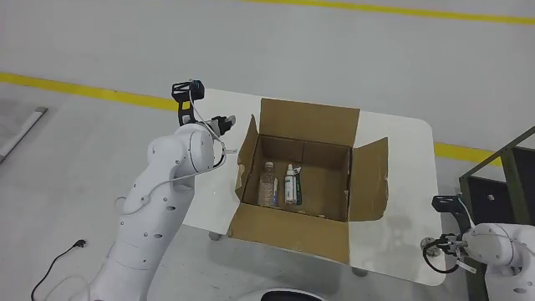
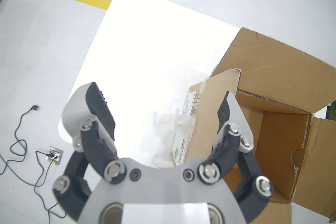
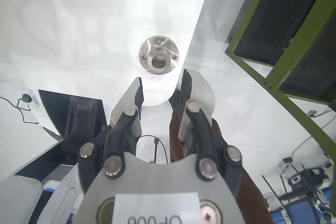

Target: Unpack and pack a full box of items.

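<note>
Trouble could start at the box's (image 1: 288,234) left flap (image 2: 204,109): the left pincer (image 2: 161,101), wide apart and empty, hangs just beside it and may snag it, dragging the box. A bottle (image 1: 267,186) and tube (image 1: 292,186) lie inside. The right pincer (image 3: 162,80), apart too, sits low by the bench (image 1: 401,134) corner; lifting could hit the edge. Open bench lies left of the box.

Open box (image 1: 288,232) mouth between raised flaps (image 1: 370,180); two bottles (image 1: 267,186) at its left, right floor bare.
</note>
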Robot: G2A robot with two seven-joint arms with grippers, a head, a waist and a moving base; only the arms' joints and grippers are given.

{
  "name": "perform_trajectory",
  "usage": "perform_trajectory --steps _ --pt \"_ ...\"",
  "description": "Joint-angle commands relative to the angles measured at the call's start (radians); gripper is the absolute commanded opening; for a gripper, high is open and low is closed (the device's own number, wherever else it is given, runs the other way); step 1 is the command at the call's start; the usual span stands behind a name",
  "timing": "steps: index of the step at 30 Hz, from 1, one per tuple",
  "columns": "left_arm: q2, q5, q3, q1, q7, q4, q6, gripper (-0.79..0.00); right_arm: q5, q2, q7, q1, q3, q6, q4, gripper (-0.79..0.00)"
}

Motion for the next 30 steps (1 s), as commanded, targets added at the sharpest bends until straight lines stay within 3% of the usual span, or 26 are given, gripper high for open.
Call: perform_trajectory --steps 1,15,30 --pt "0.0 0.0 0.0 0.0 0.0 0.0 0.0 0.0 -0.002 0.001 -0.034 -0.011 -0.001 -0.011 -0.002 -0.44" --pt "0.0 0.0 0.0 0.0 0.0 0.0 0.0 0.0 0.017 0.01 -0.163 -0.078 0.024 -0.065 0.018 -0.425" --pt "0.0 0.0 0.0 0.0 0.0 0.0 0.0 0.0 0.021 0.016 -0.214 -0.049 -0.021 -0.07 0.098 -0.449"
